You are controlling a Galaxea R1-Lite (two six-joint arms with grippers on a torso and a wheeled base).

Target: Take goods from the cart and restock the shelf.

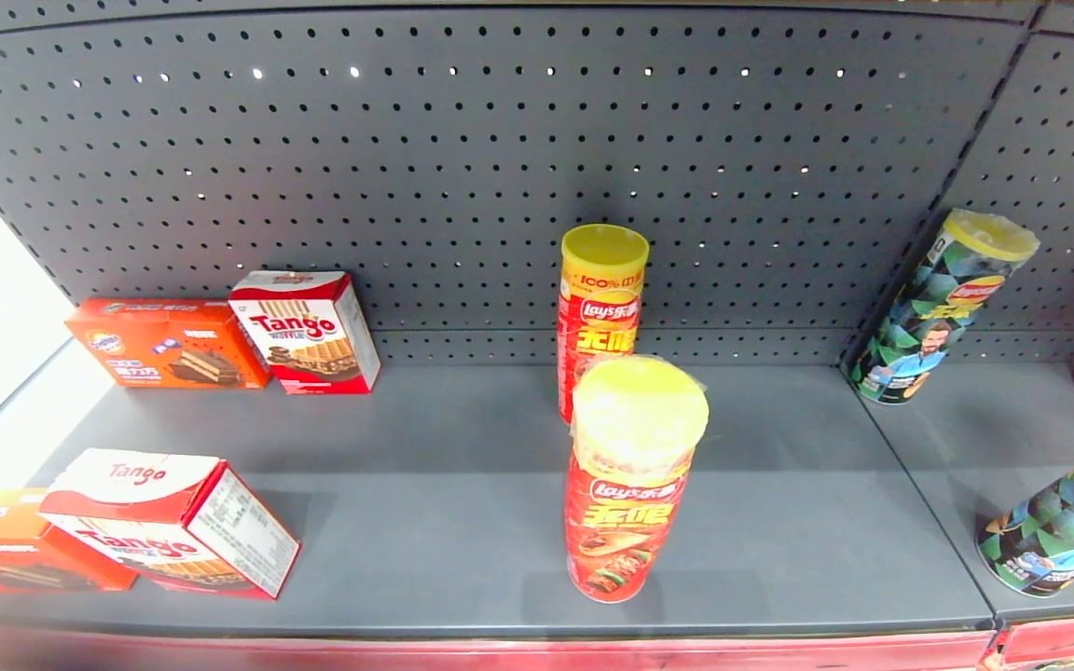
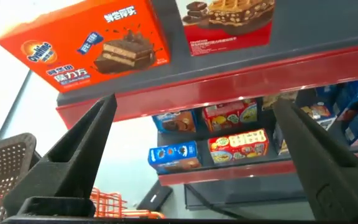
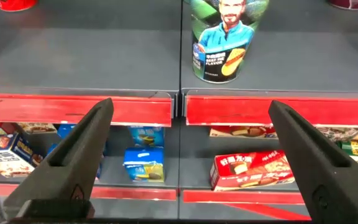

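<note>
Two red chip cans with yellow lids stand mid-shelf, one at the back (image 1: pixel 600 317) and one near the front edge (image 1: pixel 632 475). Wafer boxes sit on the left: an orange one (image 1: pixel 164 342) and a red-and-white one (image 1: pixel 307 331) at the back, and another pair (image 1: pixel 169 522) at the front. My left gripper (image 2: pixel 194 155) is open and holds nothing, below the shelf's front edge under the orange box (image 2: pixel 92 43). My right gripper (image 3: pixel 188 155) is open, in front of the shelf edge below a dark green can (image 3: pixel 225 37).
Dark green cans stand on the shelf's right side, at the back (image 1: pixel 938 308) and the front (image 1: pixel 1059 531). A red price strip (image 3: pixel 79 109) runs along the shelf edge. Lower shelves hold small boxes (image 2: pixel 238 144). A dark mesh basket (image 2: pixel 5 168) and an orange one (image 2: pixel 107 202) lie below the left gripper.
</note>
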